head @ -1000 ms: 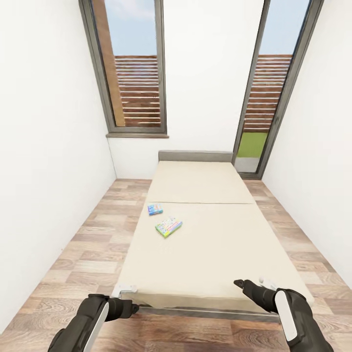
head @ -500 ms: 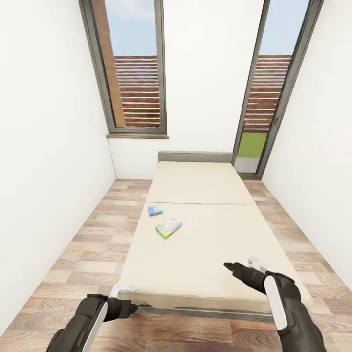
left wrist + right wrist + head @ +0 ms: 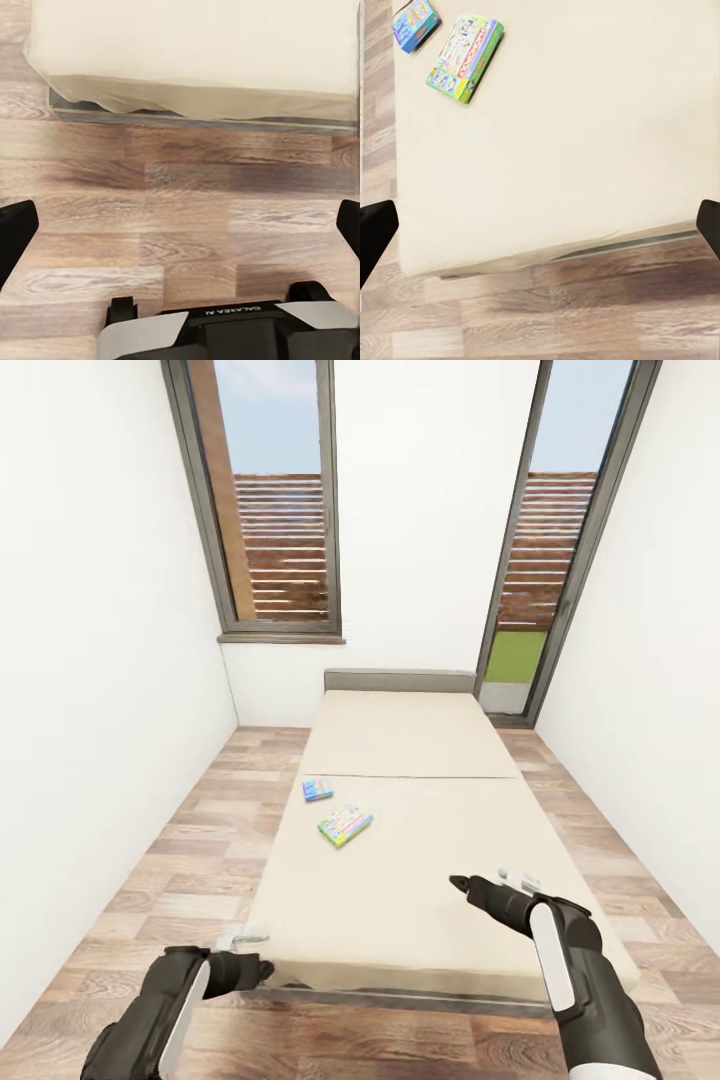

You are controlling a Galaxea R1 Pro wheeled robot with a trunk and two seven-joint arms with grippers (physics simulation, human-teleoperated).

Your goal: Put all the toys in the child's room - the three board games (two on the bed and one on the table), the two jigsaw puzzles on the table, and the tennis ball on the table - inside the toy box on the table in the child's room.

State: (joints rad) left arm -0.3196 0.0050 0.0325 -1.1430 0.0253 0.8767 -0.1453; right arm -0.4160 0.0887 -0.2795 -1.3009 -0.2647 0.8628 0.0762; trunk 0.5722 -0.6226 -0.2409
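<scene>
Right gripper (image 3: 487, 884), jaws wide and empty, hangs over the bed's (image 3: 420, 880) foot, left gripper (image 3: 250, 960), also open and empty, over the floor; board games (image 3: 345, 824) lie far up-bed, risking overreach.

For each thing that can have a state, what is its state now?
Small light blue board game: flat on the bed, untouched.
Larger green-edged board game: flat on the bed, apart from the blue one.
Left gripper: empty, over the floor.
Right gripper: open, empty, above the mattress.
</scene>
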